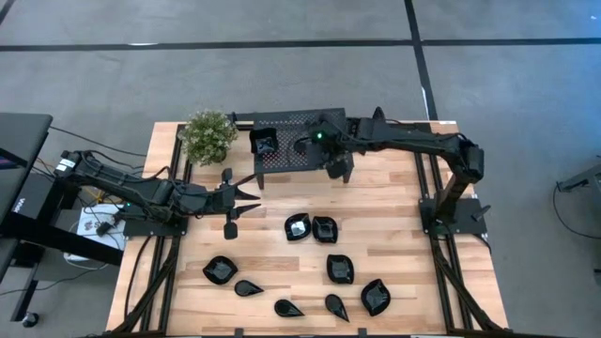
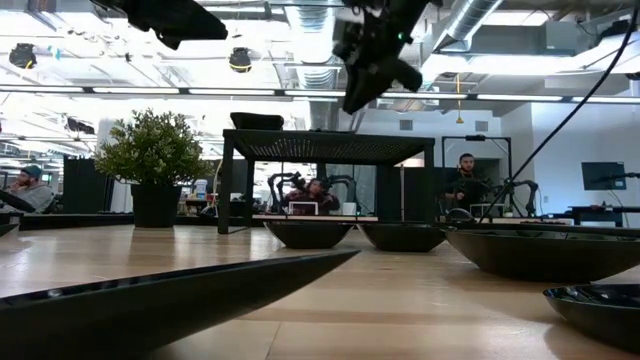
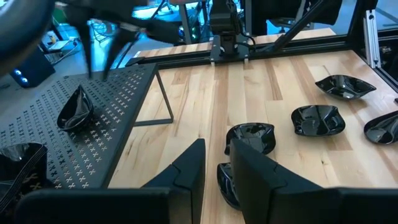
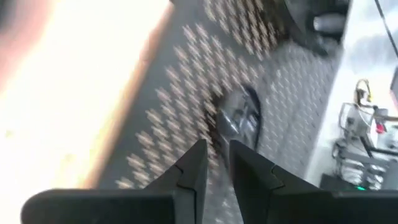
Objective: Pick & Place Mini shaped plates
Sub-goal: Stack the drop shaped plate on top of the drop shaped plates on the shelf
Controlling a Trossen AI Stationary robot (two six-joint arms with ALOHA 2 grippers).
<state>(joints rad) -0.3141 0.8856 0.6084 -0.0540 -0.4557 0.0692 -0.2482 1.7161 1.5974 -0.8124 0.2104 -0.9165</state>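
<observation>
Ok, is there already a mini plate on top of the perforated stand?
Yes, the left wrist view shows a glossy black mini plate resting on the perforated stand.

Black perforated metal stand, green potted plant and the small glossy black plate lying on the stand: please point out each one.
Black perforated metal stand point(image 1: 286, 122), high view, bare top.
Green potted plant point(image 1: 208, 135), high view, foliage.
Small glossy black plate point(image 3: 74, 110), left wrist view, its middle.

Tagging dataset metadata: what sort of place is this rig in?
Likely an open-plan robotics lab or office: exposed ceiling ducts, people seated at workstations behind the wooden table, grey concrete floor.
</observation>
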